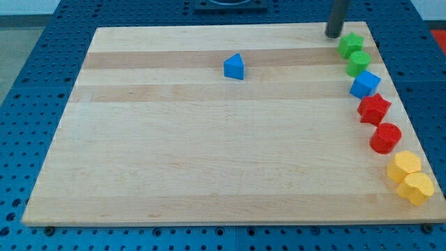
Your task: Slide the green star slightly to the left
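Note:
The green star (pixel 350 44) lies near the top right corner of the wooden board (pixel 174 153). My tip (pixel 334 35) rests on the board just to the upper left of the star, very close to it. A second green block, rounded (pixel 359 63), lies right below the star and touches it.
Down the right edge run a blue cube (pixel 365 84), a red star (pixel 374 108), a red cylinder (pixel 385 137) and two yellow blocks (pixel 404 166) (pixel 417 187). A blue triangular block (pixel 235 67) lies alone at the top middle.

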Tool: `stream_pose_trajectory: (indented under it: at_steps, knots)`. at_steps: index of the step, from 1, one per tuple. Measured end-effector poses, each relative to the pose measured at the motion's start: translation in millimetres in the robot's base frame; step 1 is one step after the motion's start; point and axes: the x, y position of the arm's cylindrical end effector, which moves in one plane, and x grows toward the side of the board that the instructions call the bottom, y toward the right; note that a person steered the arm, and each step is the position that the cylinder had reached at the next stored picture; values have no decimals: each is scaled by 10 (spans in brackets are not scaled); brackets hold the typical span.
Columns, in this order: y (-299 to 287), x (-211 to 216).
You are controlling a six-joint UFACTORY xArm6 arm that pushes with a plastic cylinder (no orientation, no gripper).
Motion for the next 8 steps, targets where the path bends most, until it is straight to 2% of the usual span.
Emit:
stream_pose_trajectory:
  at_steps: [2,4,6,8]
  knots:
    - [473,141]
    - [390,526]
    - [106,516]
    - [29,277]
